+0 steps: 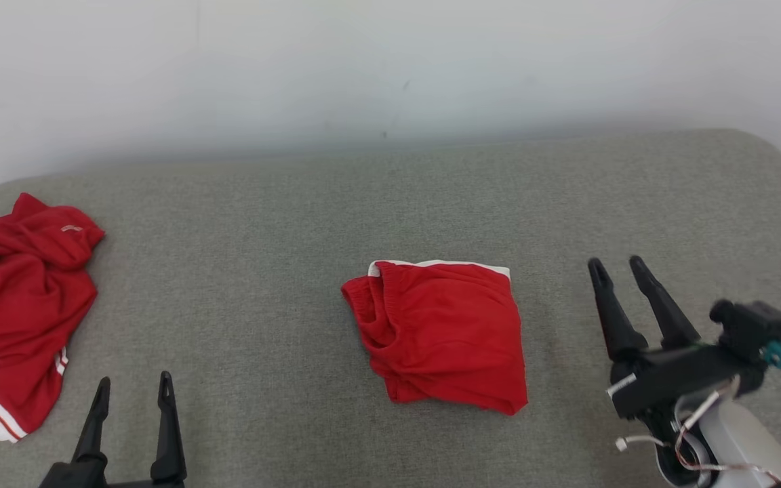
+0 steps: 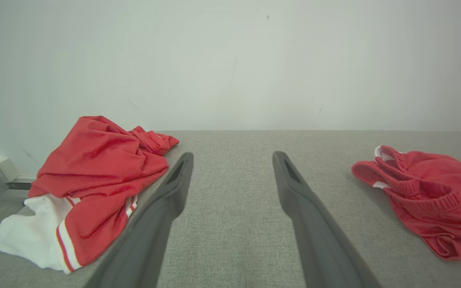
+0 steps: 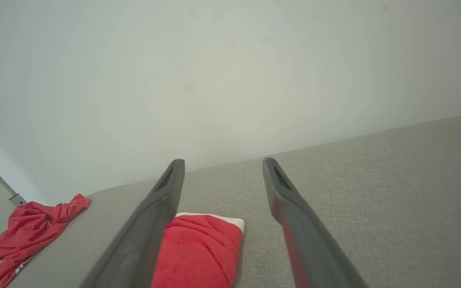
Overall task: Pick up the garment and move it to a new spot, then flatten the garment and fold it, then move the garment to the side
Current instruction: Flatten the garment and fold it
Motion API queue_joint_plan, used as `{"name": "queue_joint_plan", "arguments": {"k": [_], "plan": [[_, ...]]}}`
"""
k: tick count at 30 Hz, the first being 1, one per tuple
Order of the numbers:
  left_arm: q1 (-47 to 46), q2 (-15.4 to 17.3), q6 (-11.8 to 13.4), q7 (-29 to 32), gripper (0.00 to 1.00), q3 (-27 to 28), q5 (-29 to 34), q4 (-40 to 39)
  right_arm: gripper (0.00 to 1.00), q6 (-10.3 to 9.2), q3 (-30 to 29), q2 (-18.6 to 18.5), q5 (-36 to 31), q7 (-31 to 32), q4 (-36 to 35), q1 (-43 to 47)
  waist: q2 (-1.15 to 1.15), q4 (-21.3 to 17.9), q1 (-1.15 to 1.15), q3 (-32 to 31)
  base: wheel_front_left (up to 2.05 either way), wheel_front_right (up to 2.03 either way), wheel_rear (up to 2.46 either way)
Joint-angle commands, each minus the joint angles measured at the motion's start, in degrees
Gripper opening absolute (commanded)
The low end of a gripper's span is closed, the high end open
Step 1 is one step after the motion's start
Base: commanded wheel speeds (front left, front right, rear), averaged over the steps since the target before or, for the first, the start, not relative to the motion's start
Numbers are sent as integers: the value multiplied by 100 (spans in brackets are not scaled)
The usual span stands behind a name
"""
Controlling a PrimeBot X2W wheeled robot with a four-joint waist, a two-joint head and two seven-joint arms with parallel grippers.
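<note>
The garment (image 1: 441, 332) is a pair of red shorts with white trim, folded into a compact square in the middle of the grey padded table (image 1: 262, 271). It also shows at the right of the left wrist view (image 2: 426, 196) and low in the right wrist view (image 3: 198, 252). My right gripper (image 1: 617, 268) hangs open to the right of the garment, apart from it, with nothing between its fingers (image 3: 290, 200). My left gripper (image 1: 134, 385) stands open near the front edge, left of the garment, empty, its fingers (image 2: 294, 192) spread over bare cloth.
A second red garment with white panels (image 1: 14, 305) lies crumpled at the table's far left edge (image 2: 90, 184), seen small in the right wrist view (image 3: 30, 232). A pale wall (image 1: 390, 68) runs behind the table. The table's corners are rounded.
</note>
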Motion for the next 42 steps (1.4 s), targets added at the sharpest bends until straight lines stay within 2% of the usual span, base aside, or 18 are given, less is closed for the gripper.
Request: {"name": "queue_joint_plan", "arguments": {"k": [1,6,19,30,42], "plan": [[78,5,31,-17,100,13,30,-38,100,-16,-89,12,-116,-90,-68,190,0,-49,0,-36,0,0,0],[132,-4,36,-17,100,54,38,-72,100,-16,-487,179,-437,-268,-372,786,0,-75,0,-92,0,0,0],[340,-14,23,-17,100,107,109,-161,100,-16,-1461,1035,-1809,-330,-1432,2032,0,0,0,-273,0,0,0],[339,-24,17,-17,100,-8,138,-91,100,-16,-1427,1293,-2103,-331,-1440,2132,0,72,0,-330,0,0,0],[323,-5,7,-17,100,-67,243,-29,100,-16,-1361,1285,-2182,-332,-1279,2068,0,134,0,-340,0,0,0]]}}
